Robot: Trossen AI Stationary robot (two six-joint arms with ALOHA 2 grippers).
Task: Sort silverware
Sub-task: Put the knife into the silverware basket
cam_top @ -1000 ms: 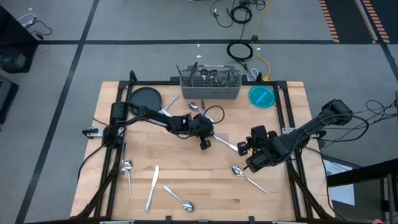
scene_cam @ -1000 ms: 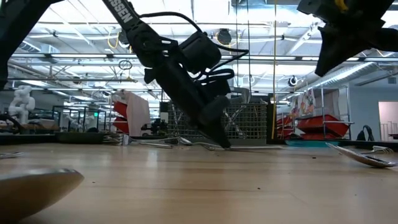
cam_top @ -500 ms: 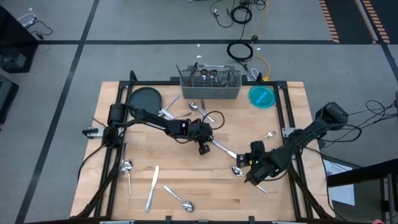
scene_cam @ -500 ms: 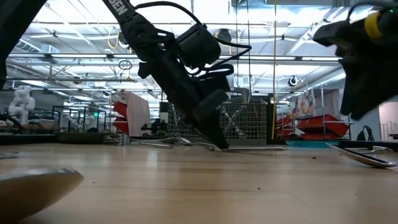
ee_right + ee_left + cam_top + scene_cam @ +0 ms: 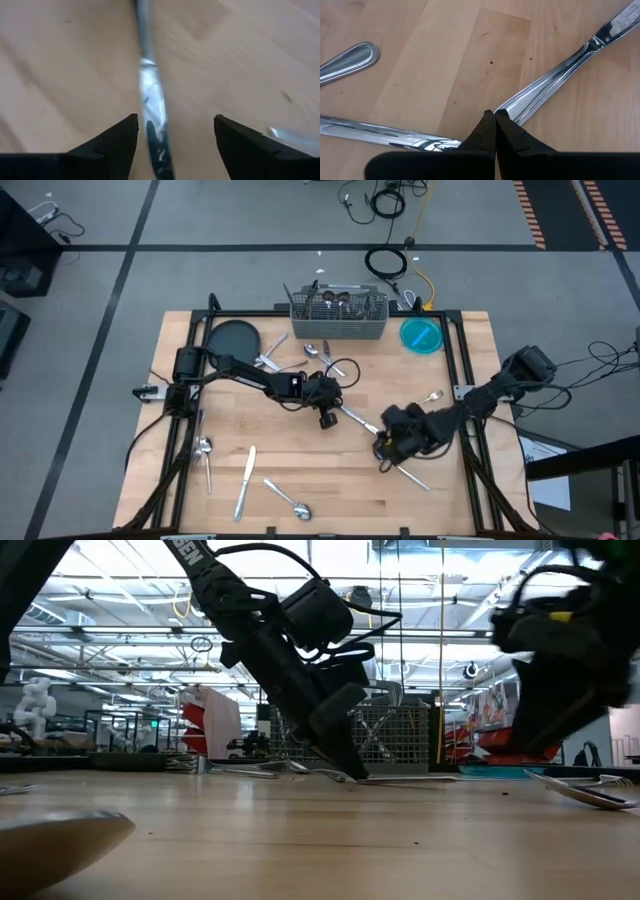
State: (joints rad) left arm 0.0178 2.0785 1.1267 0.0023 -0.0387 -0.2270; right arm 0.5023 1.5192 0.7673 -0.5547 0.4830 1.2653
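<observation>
Our right tool (image 5: 172,135), wide, hangs over 1 knife (image 5: 150,100) at lower right; next we pinch it. Left tool (image 5: 495,117) stays pinched.

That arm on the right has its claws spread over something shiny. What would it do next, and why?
Probably close. The right gripper is open low over the wooden table, with a slim silver utensil lying between its fingers, so pinching shut looks like the natural next step before lifting. The left gripper is shut, its tip down among other silverware mid-table.
</observation>
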